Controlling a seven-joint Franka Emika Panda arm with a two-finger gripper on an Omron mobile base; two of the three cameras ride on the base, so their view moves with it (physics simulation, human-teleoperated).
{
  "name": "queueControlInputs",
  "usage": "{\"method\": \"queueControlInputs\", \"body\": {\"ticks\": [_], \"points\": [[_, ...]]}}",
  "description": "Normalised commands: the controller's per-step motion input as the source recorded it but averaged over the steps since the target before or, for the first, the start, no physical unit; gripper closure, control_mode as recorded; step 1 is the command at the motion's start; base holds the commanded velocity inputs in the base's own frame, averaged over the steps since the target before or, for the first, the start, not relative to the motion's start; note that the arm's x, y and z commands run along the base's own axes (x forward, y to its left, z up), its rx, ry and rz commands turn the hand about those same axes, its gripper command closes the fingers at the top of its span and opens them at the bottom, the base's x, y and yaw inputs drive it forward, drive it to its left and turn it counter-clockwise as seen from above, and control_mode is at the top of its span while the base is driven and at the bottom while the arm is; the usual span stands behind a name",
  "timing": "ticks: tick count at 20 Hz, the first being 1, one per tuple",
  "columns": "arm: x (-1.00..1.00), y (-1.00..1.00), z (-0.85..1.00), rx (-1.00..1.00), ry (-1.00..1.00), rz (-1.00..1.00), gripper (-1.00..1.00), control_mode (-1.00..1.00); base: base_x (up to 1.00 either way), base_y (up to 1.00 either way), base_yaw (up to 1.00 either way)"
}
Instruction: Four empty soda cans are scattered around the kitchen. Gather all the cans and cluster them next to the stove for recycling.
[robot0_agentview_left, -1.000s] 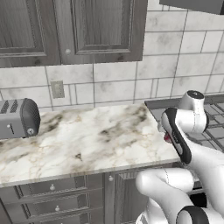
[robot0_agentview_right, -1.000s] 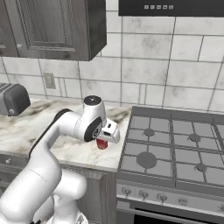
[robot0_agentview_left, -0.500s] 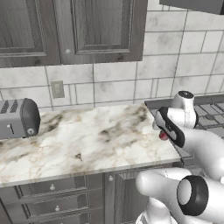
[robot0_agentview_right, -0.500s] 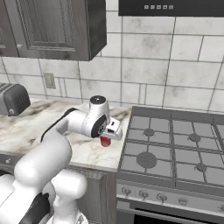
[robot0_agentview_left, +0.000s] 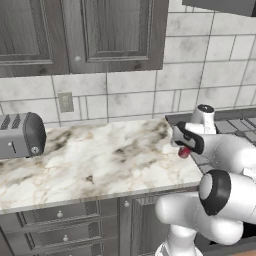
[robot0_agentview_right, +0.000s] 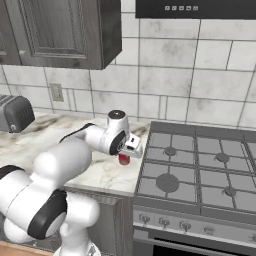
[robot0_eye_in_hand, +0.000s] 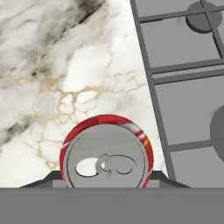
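Left base view: gripper (robot0_agentview_left: 183, 148) clamped on the red can (robot0_agentview_left: 184, 152), above the marble table (robot0_agentview_left: 100, 160) at its stove-side end; toaster (robot0_agentview_left: 20, 135) far left.
Right base view: can (robot0_agentview_right: 123, 159) just beside the stove (robot0_agentview_right: 200, 170).
Hand view: can top (robot0_eye_in_hand: 107, 158) upright between the fingers, stove (robot0_eye_in_hand: 188, 65) alongside.

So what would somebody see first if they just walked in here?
Probably the big white robot arm reaching over the marble counter, its gripper shut on a little red can right beside the stove. After that, the silver toaster at the far left of the counter.
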Motion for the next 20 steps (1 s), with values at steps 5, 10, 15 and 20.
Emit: {"method": "queueControlInputs", "body": {"ticks": [5, 10, 15, 20], "points": [[0.28, -0.03, -0.24, 0.00, 0.00, 0.00, 1.00, -1.00, 0.00, 0.00, 0.00], [0.13, -0.05, -0.19, 0.00, 0.00, 0.00, 1.00, -1.00, 0.00, 0.00, 0.00], [0.10, -0.02, -0.21, 0.00, 0.00, 0.00, 1.00, -1.00, 0.00, 0.00, 0.00], [0.07, -0.02, -0.22, 0.00, 0.00, 0.00, 1.00, -1.00, 0.00, 0.00, 0.00]]}}
